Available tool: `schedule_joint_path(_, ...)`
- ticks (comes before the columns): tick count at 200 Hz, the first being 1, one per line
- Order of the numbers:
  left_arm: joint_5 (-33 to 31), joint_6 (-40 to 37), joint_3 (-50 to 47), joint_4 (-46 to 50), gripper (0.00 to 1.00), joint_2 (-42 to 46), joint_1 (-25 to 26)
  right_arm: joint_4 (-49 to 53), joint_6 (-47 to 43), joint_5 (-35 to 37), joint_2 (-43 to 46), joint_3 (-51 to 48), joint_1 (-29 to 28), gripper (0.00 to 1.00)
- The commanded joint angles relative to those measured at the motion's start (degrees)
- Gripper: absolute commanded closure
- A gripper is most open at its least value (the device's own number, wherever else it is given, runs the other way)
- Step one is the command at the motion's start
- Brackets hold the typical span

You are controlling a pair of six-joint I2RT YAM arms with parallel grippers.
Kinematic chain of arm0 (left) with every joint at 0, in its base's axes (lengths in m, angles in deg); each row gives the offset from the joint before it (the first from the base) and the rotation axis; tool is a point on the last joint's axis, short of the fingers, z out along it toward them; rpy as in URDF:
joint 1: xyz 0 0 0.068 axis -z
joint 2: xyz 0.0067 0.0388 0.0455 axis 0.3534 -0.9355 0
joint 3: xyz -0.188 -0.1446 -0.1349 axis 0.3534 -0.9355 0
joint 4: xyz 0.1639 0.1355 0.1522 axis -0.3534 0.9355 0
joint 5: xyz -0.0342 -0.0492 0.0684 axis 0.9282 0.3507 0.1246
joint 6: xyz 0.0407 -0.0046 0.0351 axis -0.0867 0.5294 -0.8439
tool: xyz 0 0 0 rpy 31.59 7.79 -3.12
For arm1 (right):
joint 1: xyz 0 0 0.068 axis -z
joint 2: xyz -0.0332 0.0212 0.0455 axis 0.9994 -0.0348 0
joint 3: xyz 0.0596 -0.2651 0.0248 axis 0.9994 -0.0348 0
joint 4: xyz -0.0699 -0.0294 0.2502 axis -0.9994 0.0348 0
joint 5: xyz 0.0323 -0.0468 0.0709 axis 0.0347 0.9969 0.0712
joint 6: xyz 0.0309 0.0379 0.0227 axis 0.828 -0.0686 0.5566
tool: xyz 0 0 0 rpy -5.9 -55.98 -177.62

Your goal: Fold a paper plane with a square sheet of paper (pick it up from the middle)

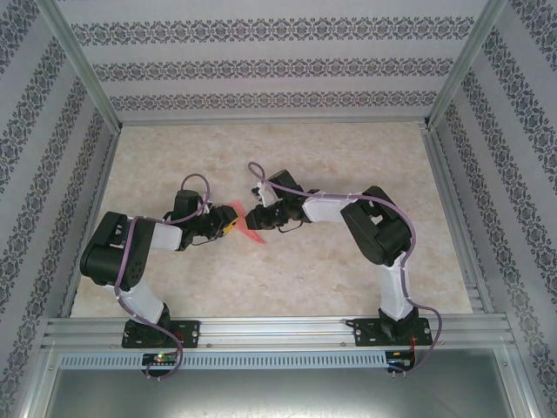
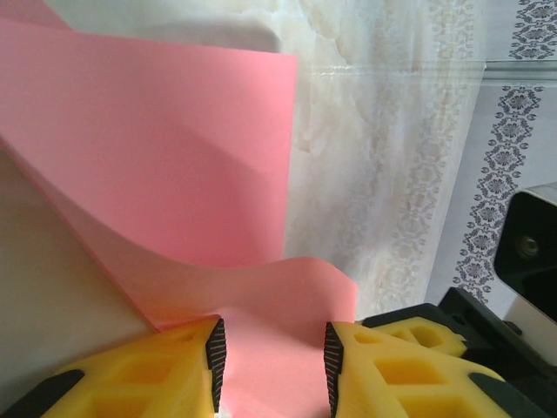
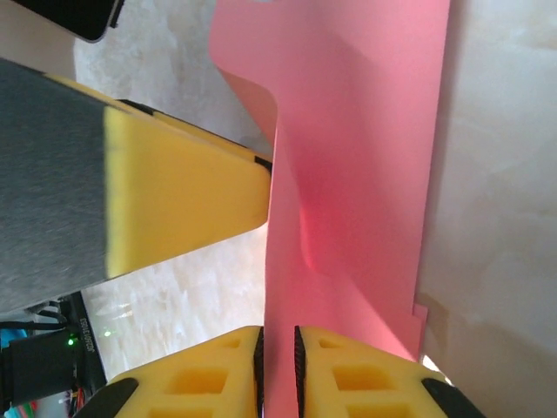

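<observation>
Near the middle of the counter [image 1: 348, 279], the paper [image 1: 246, 228] sits bent and creased between both arms. The right gripper [image 3: 278, 348] has its jaws almost together, pinching one edge. The left gripper [image 2: 271, 348] has jaws partly spread with a curled flap in the gap; whether they grip it is unclear.
</observation>
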Motion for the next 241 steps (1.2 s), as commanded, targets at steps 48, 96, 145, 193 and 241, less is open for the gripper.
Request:
schedule_joint_path(48,1.0,-1.1,1.4,1.7,0.62,-0.9,0.7,5.1,-4.3,2.2,2.4,-1.8,0.3,0.8)
schedule_joint_path(96,1.3,-0.9,2.4,3.1,0.61,-1.9,0.7,8.6,-7.7,5.3,2.2,-0.7,-0.4,0.78)
schedule_joint_path(145,1.7,-1.0,2.6,3.3,0.61,-1.8,0.7,9.0,-8.1,5.2,1.7,-0.2,-0.6,0.83)
schedule_joint_path(193,2.9,-0.9,2.4,2.5,0.61,-0.5,0.7,7.5,-7.7,4.7,2.3,-1.2,-1.1,0.92)
schedule_joint_path(241,4.4,-1.7,-0.9,1.2,0.55,5.5,1.3,5.9,-9.8,5.9,4.1,-2.3,-1.3,0.94)
